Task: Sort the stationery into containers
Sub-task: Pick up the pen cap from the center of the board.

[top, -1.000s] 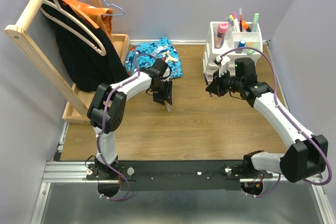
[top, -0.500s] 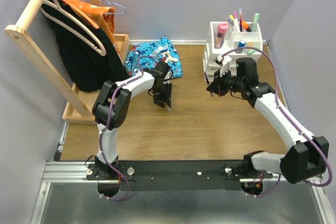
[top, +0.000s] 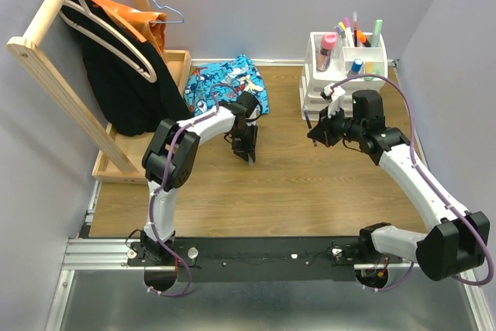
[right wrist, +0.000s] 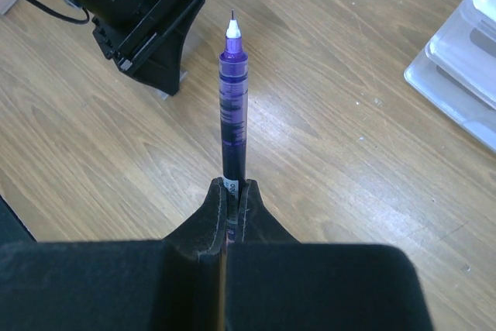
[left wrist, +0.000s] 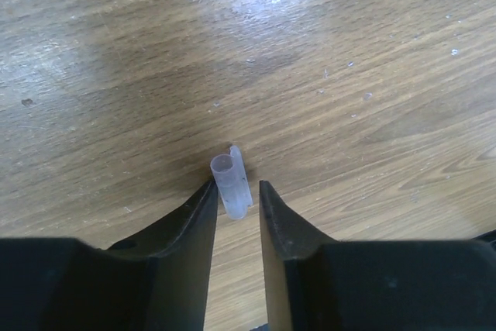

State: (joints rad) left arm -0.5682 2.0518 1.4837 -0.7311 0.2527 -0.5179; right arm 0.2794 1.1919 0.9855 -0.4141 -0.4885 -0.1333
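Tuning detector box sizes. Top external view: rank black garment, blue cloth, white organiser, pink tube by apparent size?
1. black garment, clearly the largest
2. white organiser
3. blue cloth
4. pink tube, the smallest

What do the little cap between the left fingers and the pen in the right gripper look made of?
Cap: likely translucent frosted plastic, pale lilac, hollow open end.
Purple pen: probably glossy see-through tinted plastic barrel, dark ink showing inside; white tip, fine point possibly metal.
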